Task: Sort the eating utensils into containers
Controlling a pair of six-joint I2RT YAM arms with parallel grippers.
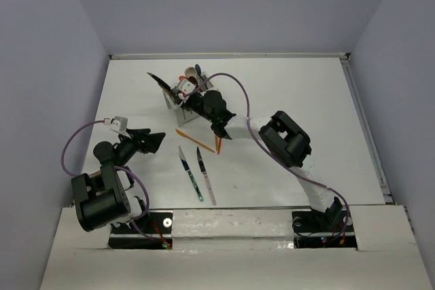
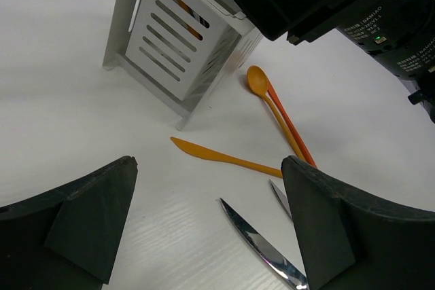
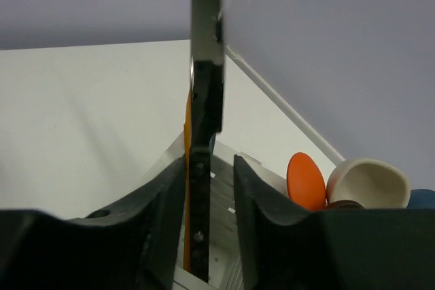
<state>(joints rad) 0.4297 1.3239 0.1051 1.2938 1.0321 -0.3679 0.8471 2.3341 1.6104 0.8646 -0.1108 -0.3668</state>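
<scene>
1. White table is carrying the work area, and both arms are reaching over it from the near edge.
2. White perforated caddy is standing upright at the far left-centre of the table. An orange spoon and a beige spoon are sticking up from it.
3. The right gripper is hovering over the caddy's open top, letting go of a dark-bladed knife between its fingers.
4. The left gripper is hanging released, jaws wide apart, grasping nothing, near the caddy's near-left side.
5. An orange knife, an orange spoon and another slim orange utensil are lying flat just beside the caddy.
6. A teal-handled knife and a pink-handled knife are lying side by side, closer to the arm bases.
</scene>
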